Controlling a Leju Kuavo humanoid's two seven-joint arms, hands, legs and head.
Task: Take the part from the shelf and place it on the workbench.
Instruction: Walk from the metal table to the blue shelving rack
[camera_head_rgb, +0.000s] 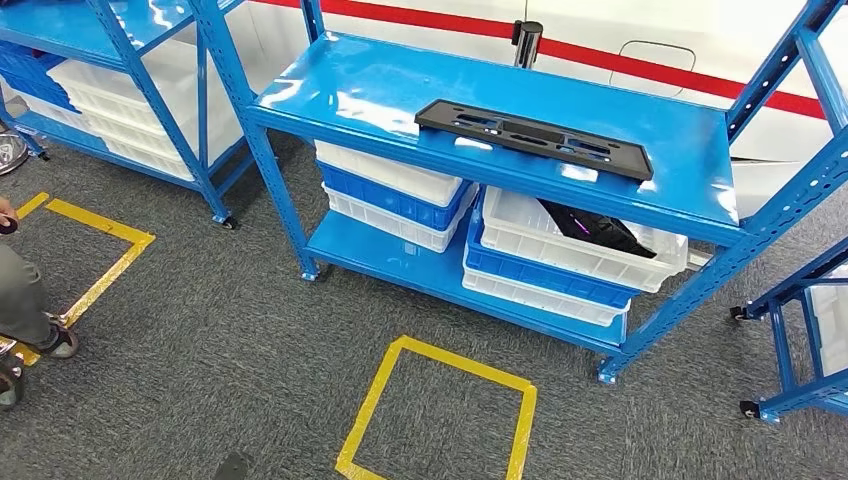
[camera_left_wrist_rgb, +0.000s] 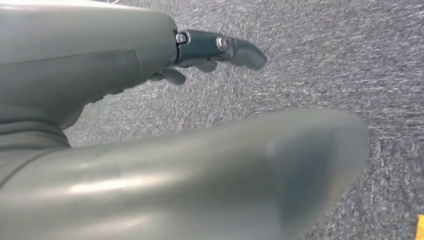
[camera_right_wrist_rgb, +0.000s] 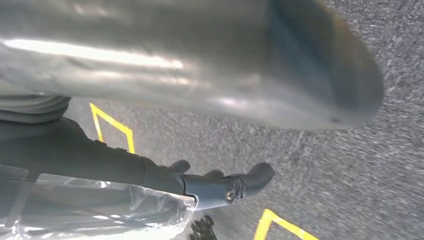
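A long black flat part (camera_head_rgb: 535, 137) with slots lies on the top board of the blue shelf (camera_head_rgb: 360, 95), towards its right half. My left hand (camera_left_wrist_rgb: 125, 55) hangs over grey carpet with its fingers (camera_left_wrist_rgb: 225, 49) stretched away from the thick thumb (camera_left_wrist_rgb: 225, 170) and nothing in it. Over the same carpet my right hand (camera_right_wrist_rgb: 150, 170) holds nothing, its dark fingers (camera_right_wrist_rgb: 235, 185) apart from the thumb (camera_right_wrist_rgb: 225, 65).
White and blue bins (camera_head_rgb: 560, 255) fill the shelf's lower level; one holds black items. A yellow tape square (camera_head_rgb: 440, 410) marks the carpet before the shelf. More blue shelves stand left (camera_head_rgb: 130, 60) and right (camera_head_rgb: 800, 330). A person's leg and shoe (camera_head_rgb: 35, 310) are at the left edge.
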